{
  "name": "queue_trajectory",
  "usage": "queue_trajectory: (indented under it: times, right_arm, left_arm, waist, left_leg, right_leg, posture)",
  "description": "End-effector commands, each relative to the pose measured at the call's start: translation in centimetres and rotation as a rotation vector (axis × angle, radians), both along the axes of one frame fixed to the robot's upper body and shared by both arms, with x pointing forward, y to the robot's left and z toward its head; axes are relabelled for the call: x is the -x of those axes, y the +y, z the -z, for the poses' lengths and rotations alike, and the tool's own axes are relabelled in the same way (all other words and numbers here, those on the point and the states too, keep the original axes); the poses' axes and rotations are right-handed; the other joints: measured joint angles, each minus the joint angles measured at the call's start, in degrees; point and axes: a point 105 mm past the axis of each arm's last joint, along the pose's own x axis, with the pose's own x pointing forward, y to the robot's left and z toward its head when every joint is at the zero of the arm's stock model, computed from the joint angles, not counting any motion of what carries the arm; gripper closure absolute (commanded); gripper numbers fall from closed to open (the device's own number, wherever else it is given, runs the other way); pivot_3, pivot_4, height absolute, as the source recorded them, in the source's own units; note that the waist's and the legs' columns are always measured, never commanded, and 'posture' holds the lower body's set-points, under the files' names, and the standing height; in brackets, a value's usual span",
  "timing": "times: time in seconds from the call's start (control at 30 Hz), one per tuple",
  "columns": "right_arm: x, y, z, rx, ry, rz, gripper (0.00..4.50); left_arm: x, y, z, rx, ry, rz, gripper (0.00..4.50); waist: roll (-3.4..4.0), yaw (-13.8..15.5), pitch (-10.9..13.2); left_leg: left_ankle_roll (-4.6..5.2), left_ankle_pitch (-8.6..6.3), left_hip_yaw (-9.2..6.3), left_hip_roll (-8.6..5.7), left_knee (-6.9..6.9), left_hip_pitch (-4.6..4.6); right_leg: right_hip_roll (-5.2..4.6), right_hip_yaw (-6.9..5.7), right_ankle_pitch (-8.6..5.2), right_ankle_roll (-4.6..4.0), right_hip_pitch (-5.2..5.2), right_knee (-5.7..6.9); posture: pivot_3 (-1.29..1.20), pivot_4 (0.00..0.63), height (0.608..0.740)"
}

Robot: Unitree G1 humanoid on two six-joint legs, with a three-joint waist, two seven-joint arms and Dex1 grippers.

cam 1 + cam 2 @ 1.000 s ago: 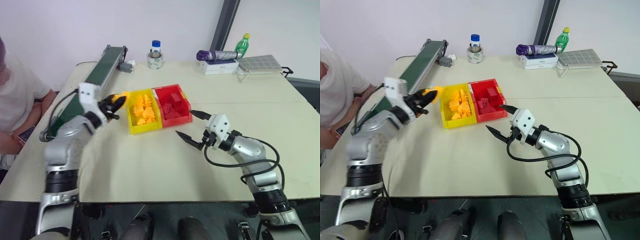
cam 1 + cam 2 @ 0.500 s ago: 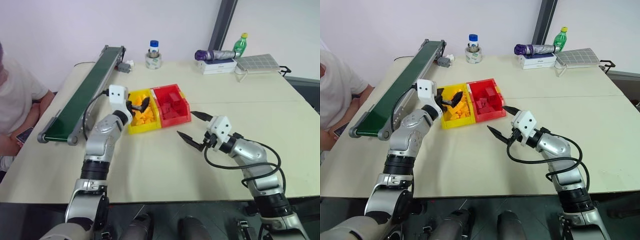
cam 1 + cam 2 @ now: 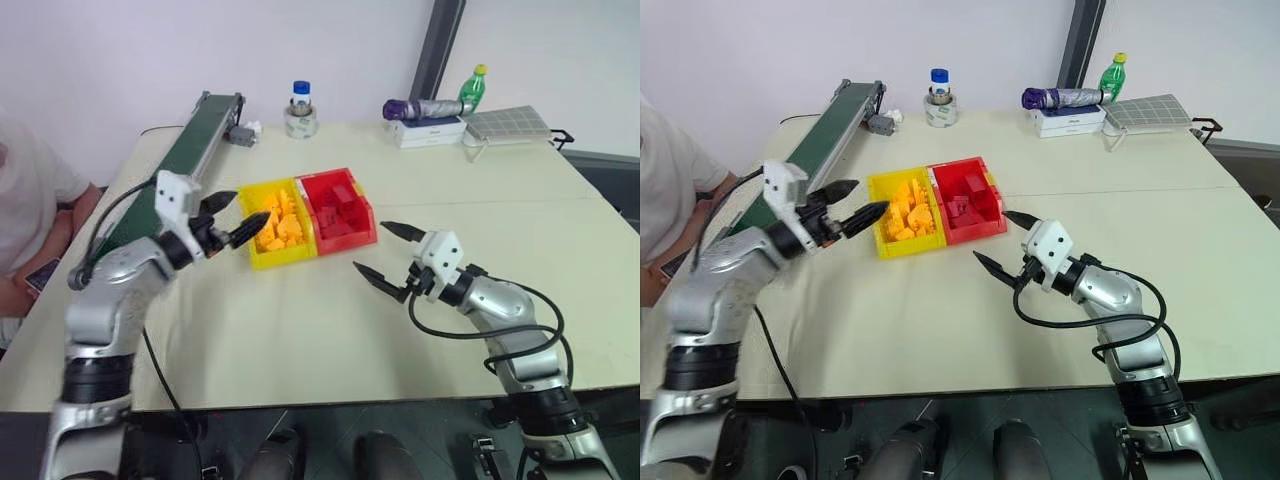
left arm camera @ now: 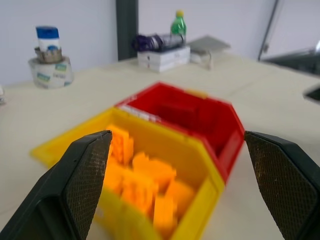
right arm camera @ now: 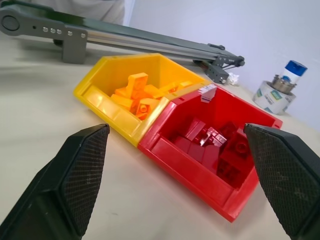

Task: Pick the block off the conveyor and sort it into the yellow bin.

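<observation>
A: Head views. What lies on the surface point(image 3: 300, 330)?

B: The conveyor point(image 3: 190, 155) runs along the left edge toward the far left corner. The yellow bin point(image 3: 252, 250), heaped with yellow-orange bricks point(image 3: 278, 225), sits near the middle, its side touching the red bin point(image 3: 338, 212) of red bricks. A jar on a tape roll point(image 3: 299, 110) stands at the far edge; a bottle point(image 3: 471, 88), a folded umbrella point(image 3: 420, 107) and a flat box occupy the far right corner. A person's sleeve point(image 3: 30, 200) shows beyond the left edge.

A: And the end effectors?

B: The left end effector point(image 3: 232, 215) hangs just beside the yellow bin's left wall, fingers spread wide, holding nothing. The right end effector point(image 3: 383, 255) hangs near the red bin's near right corner, likewise spread and empty. The block cannot be told apart from the other bricks in the yellow bin.

A: Left wrist view?

B: Both fingers point(image 4: 82, 180) stand far apart, framing the yellow bin point(image 4: 200, 175) and its bricks, the red bin point(image 4: 220, 117) behind.

A: Right wrist view?

B: Fingers point(image 5: 80, 175) apart; both bins ahead, the conveyor point(image 5: 125, 37) beyond them.
</observation>
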Motion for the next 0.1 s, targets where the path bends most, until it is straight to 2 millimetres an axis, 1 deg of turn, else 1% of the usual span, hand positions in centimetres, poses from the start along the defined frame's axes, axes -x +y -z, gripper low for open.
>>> queue_trajectory:
  times: [0.03,0.1]
  right_arm:
    - [0.07,0.19,-1.38,-0.006,-0.051,-0.021,0.0]
    - [0.04,0.21,-1.42,-0.006,-0.052,-0.024,0.0]
  left_arm:
    - [1.21,1.31,-0.64,-0.04,-0.042,-0.015,0.05]
    - [1.47,2.3,-0.25,-0.079,-0.055,-0.057,0.05]
  waist:
    - [0.0,0.11,0.0]
    - [0.0,0.05,0.0]
  left_leg:
    - [-0.01,-0.01,0.0,0.0,0.0,0.0]
    - [-0.08,-0.05,0.01,0.0,0.0,0.0]
  right_leg:
    - [0.0,0.0,0.0,-0.01,0.0,0.0]
    - [-0.02,0.01,-0.05,-0.09,0.0,-0.02]
  posture:
    - [0.0,0.15,0.74]
    - [0.0,0.15,0.74]
